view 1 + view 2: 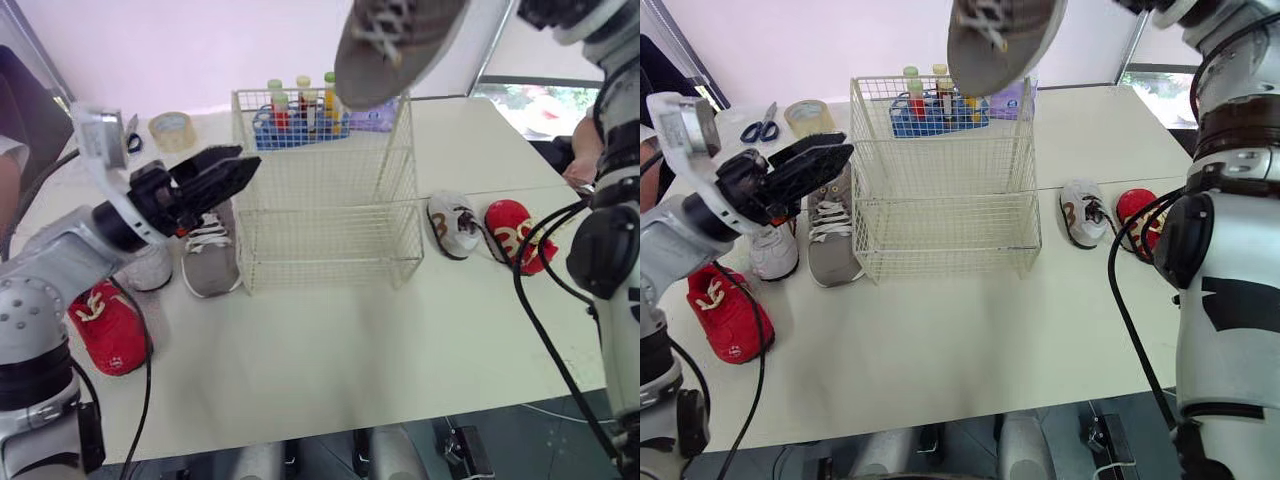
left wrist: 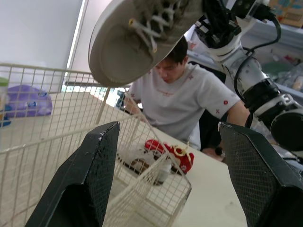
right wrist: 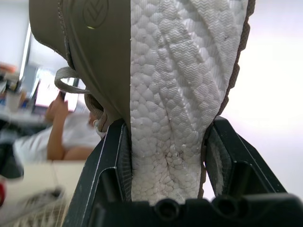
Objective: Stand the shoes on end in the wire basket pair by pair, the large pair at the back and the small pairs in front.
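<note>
Grey shoe (image 1: pixel 400 40) tight between right jaws, above wire basket (image 1: pixel 330 235); left jaws wide apart, empty.

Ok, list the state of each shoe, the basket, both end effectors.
Wire basket: upright, empty.
Held grey shoe: above basket, toe down.
Right end effector: shut on it.
Left end effector: open, empty.
Second grey shoe: lying on table.
Left red shoe: lying on table.
Left white shoe: lying on table.
Right white shoe: lying on table.
Right red shoe: lying on table.

Grey shoe (image 1: pixel 400 45) aloft over wire basket (image 1: pixel 320 240)
</note>
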